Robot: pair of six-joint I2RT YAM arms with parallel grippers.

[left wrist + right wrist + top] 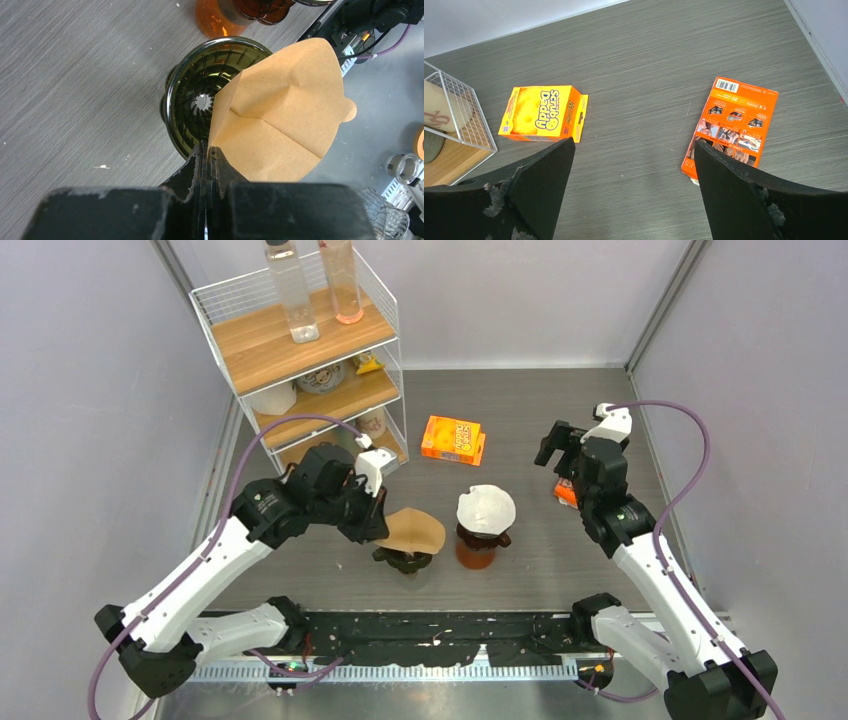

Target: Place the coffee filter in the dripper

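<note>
Pinching one edge of the brown coffee filter [280,120], the left gripper [206,150] has its fingers pressed together on the paper, close to the near edge of the worktop [560,560] and a little left of its middle; the filter is partly opened and tilted, lying over one side of the dark glass dripper [192,107], whose ribbed inside shows uncovered on the other side; just right of the dripper stands an amber carafe [477,550] topped with a white filter [486,506]; toward the right edge the right gripper [634,145] hangs with its fingers wide apart, holding nothing, above an orange packet [731,125]; farther back lies a Scrub Daddy box [541,112]; a wire rack [300,340] carrying two bottles [292,290] fills the far left corner.
</note>
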